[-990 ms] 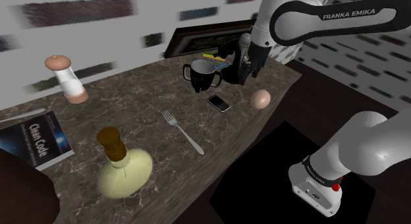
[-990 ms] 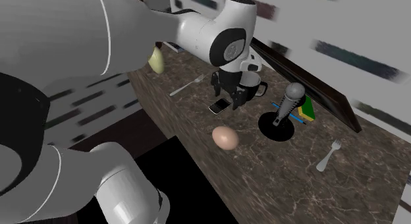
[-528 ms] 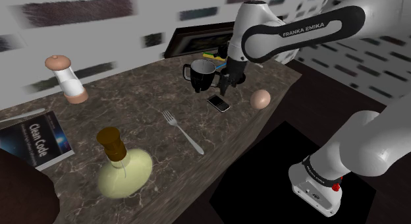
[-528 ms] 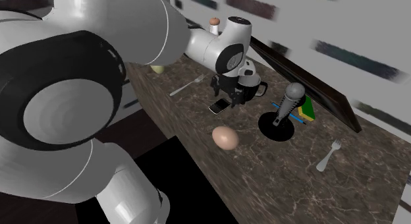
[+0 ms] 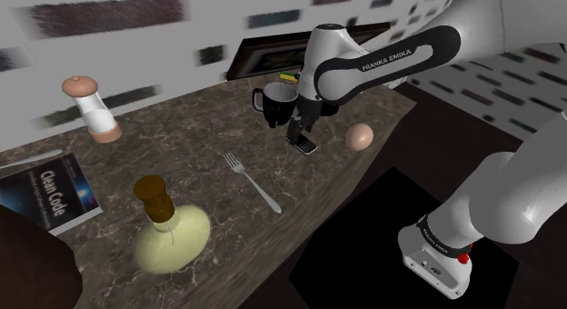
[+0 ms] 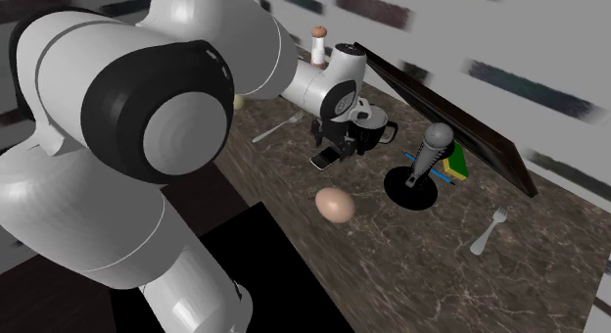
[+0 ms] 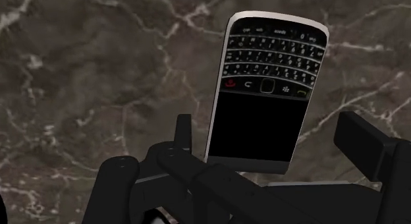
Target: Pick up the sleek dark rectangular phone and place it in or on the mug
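Nearest, the all-black gripper (image 7: 271, 134) hangs open, its fingers spread either side of the dark rectangular keypad phone (image 7: 267, 91). The phone lies flat on the dark marbled countertop (image 7: 79, 91), its long axis running away from the hand, keypad end farthest. In the shoulder view's upper middle, a tan egg (image 5: 360, 135) lies just right of it, and a black mug (image 5: 280, 103) stands behind.

We see the phone (image 7: 263, 91) lying flat and face up on the dark marbled counter (image 5: 191, 144). It has a black screen, a small keyboard and a silver rim. The black mug (image 5: 280, 102) stands upright near it, handle turned away from the phone.
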`<state>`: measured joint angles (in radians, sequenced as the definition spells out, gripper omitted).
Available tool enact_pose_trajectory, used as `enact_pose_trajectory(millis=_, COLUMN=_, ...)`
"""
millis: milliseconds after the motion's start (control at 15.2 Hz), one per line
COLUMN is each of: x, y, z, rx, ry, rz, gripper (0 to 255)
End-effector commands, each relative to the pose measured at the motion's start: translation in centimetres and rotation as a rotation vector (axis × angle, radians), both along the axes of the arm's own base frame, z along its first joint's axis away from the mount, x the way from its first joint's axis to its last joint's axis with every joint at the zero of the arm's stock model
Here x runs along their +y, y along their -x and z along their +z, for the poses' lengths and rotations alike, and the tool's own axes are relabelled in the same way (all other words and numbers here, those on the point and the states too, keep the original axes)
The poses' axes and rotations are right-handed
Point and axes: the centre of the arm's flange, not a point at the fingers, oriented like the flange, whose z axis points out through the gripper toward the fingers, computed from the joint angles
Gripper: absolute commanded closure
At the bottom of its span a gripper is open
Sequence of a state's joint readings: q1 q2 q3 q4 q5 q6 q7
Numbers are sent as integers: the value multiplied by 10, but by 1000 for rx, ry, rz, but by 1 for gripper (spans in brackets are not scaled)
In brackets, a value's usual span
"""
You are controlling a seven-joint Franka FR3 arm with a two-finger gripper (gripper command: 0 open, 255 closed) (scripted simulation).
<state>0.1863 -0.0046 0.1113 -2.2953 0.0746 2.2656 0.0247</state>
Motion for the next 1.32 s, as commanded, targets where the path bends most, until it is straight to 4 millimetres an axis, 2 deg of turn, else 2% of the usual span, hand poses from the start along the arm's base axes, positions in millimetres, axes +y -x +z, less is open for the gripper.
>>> enact_pose_trajectory(millis=0, x=1, y=0, z=-10, rx=-1, ry=0, rz=0, gripper=0)
enact_pose_trajectory(millis=132, x=1, y=1, z=-18, rx=-1, ry=0, rz=0, gripper=0)
enact_pose_trajectory(millis=594, x=1, y=1, z=-18, rx=-1, ry=0, rz=0, gripper=0)
enact_pose_trajectory(millis=660, x=1, y=1, z=-18, rx=-1, ry=0, rz=0, gripper=255)
enact_pose_trajectory(millis=1254, x=1, y=1, z=-19, rx=-1, ry=0, rz=0, gripper=255)
